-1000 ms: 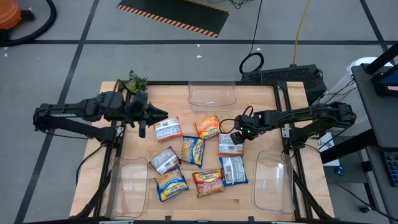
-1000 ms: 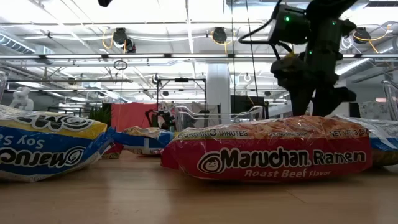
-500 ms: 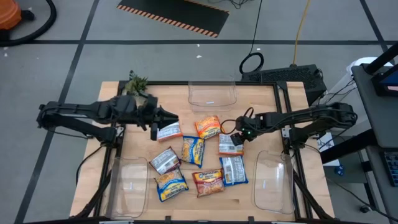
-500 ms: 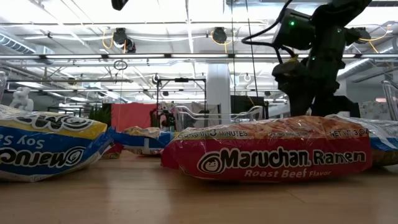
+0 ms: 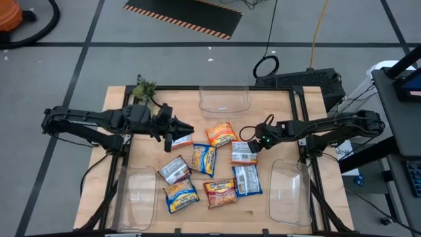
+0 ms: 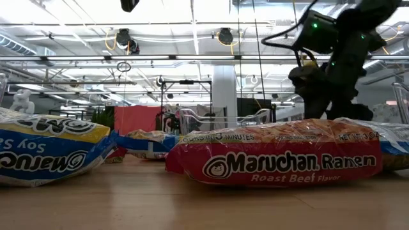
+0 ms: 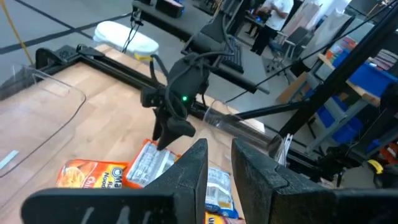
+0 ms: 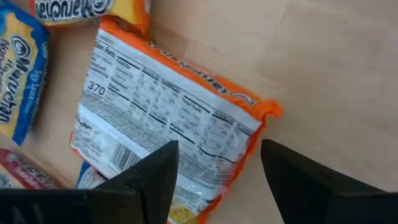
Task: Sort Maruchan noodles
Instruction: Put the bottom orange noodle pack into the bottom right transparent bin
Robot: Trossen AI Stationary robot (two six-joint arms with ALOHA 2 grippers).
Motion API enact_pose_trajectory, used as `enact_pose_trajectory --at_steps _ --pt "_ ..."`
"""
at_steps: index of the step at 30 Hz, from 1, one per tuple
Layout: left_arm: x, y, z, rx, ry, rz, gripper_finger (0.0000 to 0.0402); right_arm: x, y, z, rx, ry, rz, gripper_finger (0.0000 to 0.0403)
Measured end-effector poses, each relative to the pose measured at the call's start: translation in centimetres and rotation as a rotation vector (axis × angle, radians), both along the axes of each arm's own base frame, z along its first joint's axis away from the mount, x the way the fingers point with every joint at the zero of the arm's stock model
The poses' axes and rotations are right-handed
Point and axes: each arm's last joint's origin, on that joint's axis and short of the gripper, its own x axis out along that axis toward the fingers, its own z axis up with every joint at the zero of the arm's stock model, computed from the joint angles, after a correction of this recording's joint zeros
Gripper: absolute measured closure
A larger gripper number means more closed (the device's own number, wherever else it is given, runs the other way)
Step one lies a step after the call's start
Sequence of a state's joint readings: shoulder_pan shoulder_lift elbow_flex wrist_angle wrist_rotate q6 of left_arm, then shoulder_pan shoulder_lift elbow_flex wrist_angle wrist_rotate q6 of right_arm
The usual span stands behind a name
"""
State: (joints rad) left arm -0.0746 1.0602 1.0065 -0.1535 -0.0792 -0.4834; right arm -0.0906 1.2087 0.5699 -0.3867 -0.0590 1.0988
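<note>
Right gripper [image 5: 253, 146] hung over orange-edged noodle packet [image 8: 168, 143] lying face-down near bench [image 5: 276, 112] middle — fingers spread wide, gripping nothing. Left gripper [image 5: 176, 130] hovered above white packet [image 5: 182, 139], fingers nearly closed, empty. Other packets [image 5: 204, 172] lay scattered toward front edge.

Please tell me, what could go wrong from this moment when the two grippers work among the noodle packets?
1. The open right gripper hangs over the face-down orange packet, which touches the blue packet; a grasp might drag both.
2. The left gripper hovers high over the white packet with its fingers nearly together, so it may only push it.
</note>
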Motion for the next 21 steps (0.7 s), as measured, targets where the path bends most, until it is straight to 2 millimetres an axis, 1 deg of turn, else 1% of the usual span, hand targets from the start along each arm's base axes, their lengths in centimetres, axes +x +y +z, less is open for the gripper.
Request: enact_pose_trajectory --at_steps 3,9,12,17,21 --pt "0.0 0.0 0.1 -0.024 -0.006 0.005 0.0325 -0.5 0.1 -1.2 0.02 -0.016 -0.035 0.0191" --pt "0.0 0.0 0.0 -0.045 -0.001 0.009 0.0325 -0.8 0.1 -2.4 0.034 -0.118 -0.027 0.0206" --pt "0.0 0.0 -0.1 -0.045 0.004 0.01 0.0325 -1.1 0.2 -3.1 0.052 -0.165 -0.06 0.021" --pt "0.0 0.0 -0.1 -0.044 0.009 0.012 0.0325 -1.8 0.3 -4.1 0.103 -0.189 -0.121 0.0209" --pt "-0.1 0.1 -0.3 -0.031 0.035 0.026 0.0325 -2.0 0.3 -4.4 0.121 -0.207 -0.135 0.0198"
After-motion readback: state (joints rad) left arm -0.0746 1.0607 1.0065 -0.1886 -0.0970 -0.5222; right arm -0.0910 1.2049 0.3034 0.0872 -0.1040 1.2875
